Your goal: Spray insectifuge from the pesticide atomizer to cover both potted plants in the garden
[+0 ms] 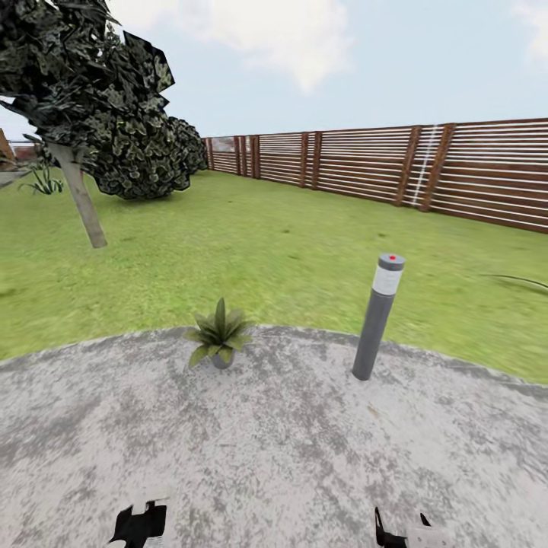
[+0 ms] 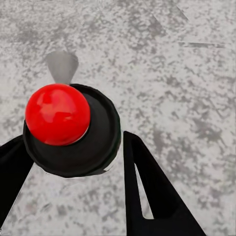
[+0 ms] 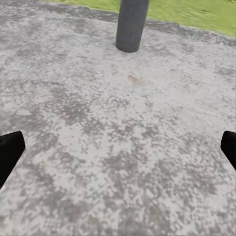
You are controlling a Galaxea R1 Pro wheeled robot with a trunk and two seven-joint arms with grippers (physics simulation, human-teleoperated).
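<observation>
The robot stands on the round grey patio [image 1: 289, 457] in the garden. 1 potted plant [image 1: 220, 333] sits at the far edge of the patio, right where the green lawn [image 1: 251, 243] begins. It is small, with pointed green leaves. A grey bollard lamp [image 1: 378, 317] with a red dot on top stands on the patio to the right of the plant, tilted a little.

The left claw [image 2: 73, 152] is clenched around the pesticide atomizer [image 2: 71, 130]. In the left wrist view, the bottle's dark round body and shiny red top sit between the 2 black fingers [image 2: 152, 191], above the grey paving.

The right claw [image 3: 118, 147] is released, its 2 black tips far apart, with nothing between them. The foot of the lamp shows beyond it.

A brown slatted fence [image 1: 396, 164] runs along the back of the lawn. A big dark bush [image 1: 144, 152] and a leaning tree [image 1: 80, 194] stand at the left.
</observation>
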